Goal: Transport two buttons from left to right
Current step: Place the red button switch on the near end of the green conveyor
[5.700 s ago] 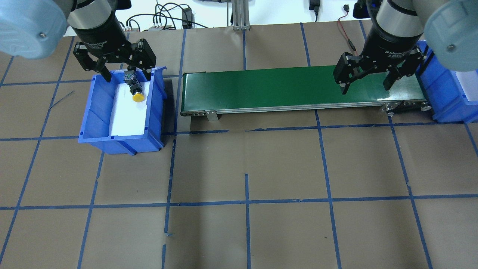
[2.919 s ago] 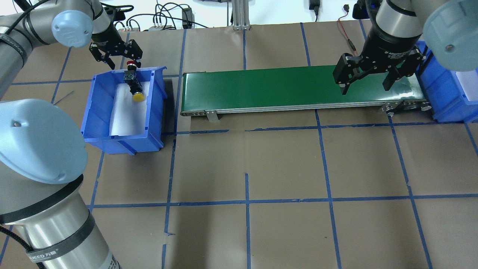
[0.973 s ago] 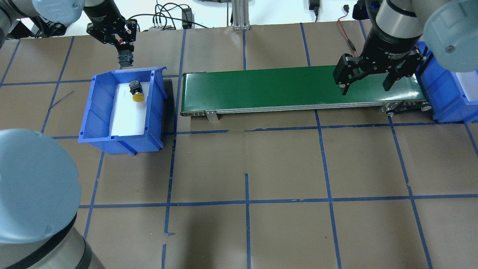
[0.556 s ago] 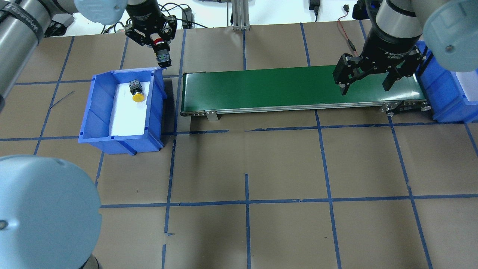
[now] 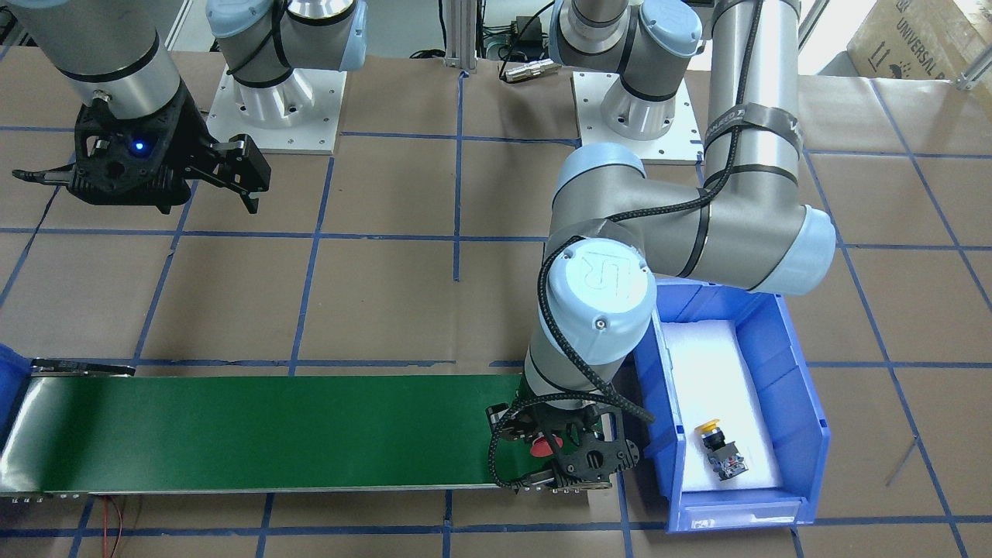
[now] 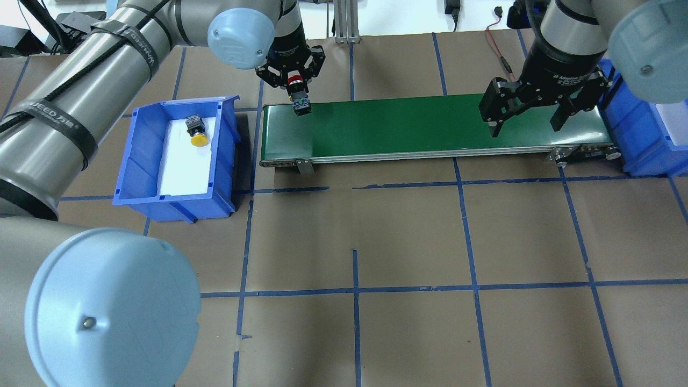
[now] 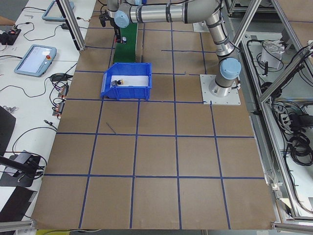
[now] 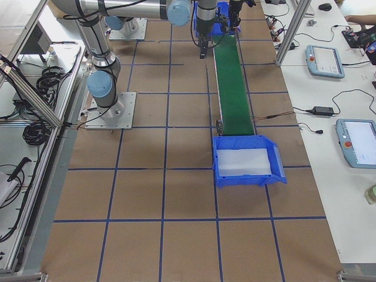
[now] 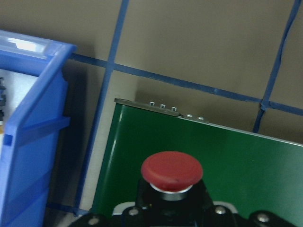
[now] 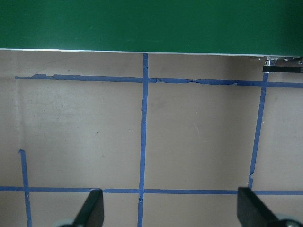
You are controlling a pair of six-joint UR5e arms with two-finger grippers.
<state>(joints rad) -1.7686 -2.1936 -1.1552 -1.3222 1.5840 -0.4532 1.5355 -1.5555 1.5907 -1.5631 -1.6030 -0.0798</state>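
Note:
My left gripper is shut on the red mushroom-capped button. It holds the button upright over the left end of the green conveyor belt. The red cap fills the lower middle of the left wrist view and also shows in the front view. The yellow-capped button lies on its side on white foam in the left blue bin. My right gripper is open and empty above the bare table in front of the belt; its fingertips stand wide apart.
A second blue bin with a white liner stands just past the belt's right end. The brown table has a blue tape grid. Cables and a metal post lie at the far edge.
My left gripper has carried the red button to the right, from above the left bin's far corner to over the belt's left end. The right arm and the yellow button have not moved.

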